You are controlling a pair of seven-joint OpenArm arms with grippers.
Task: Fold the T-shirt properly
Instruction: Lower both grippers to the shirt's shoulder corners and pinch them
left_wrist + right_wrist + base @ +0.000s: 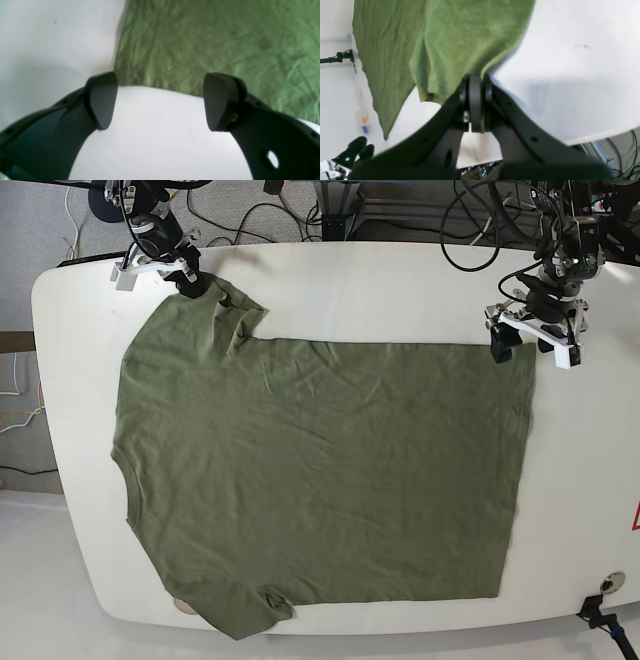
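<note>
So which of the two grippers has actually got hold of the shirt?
The right gripper: its jaws are shut on the edge of a T-shirt sleeve. The left gripper is open over the hem corner, with nothing between its jaws.

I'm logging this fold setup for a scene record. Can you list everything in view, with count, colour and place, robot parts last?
T-shirt: one, olive green, spread flat across the table, one sleeve lifted at the far corner.
Table: one, white, rounded corners, under the shirt.
Cables: several, dark, on the floor beyond the table's far edge.
Clamp: one, small and dark, at the table's near edge on the base view's right.
Right gripper: one, black, shut on the T-shirt sleeve at the far corner.
Left gripper: one, black, open, at the shirt's far hem corner, nothing between its jaws.
</note>
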